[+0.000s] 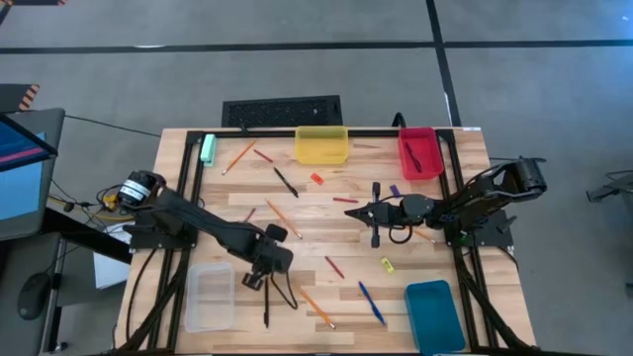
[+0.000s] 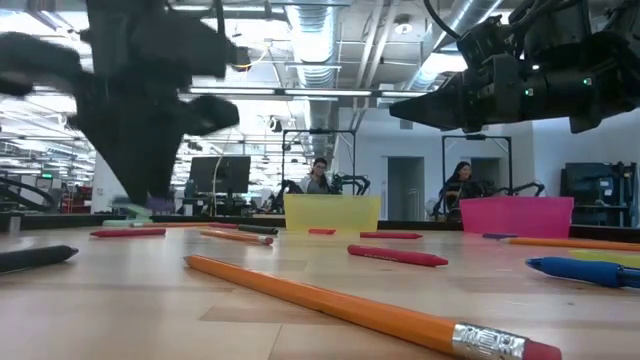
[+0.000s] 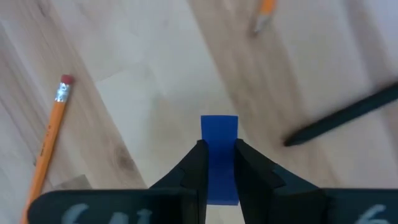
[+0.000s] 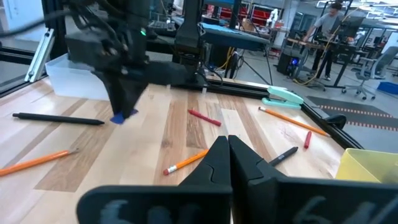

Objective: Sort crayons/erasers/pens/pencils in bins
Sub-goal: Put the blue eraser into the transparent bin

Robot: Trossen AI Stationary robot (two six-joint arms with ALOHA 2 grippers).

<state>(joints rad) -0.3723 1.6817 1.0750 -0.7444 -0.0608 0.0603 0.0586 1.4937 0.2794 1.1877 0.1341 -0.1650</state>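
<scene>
Low view: an orange pencil (image 2: 370, 311) lies nearest on the table (image 2: 150, 310). High view: left gripper (image 1: 255, 282) beside the clear bin (image 1: 210, 297); right gripper (image 1: 377, 213) mid-table, jaws shut. Left wrist view: jaws clamp a blue eraser (image 3: 219, 140).

Pale-green block (image 1: 209, 148), black floor mat
</scene>
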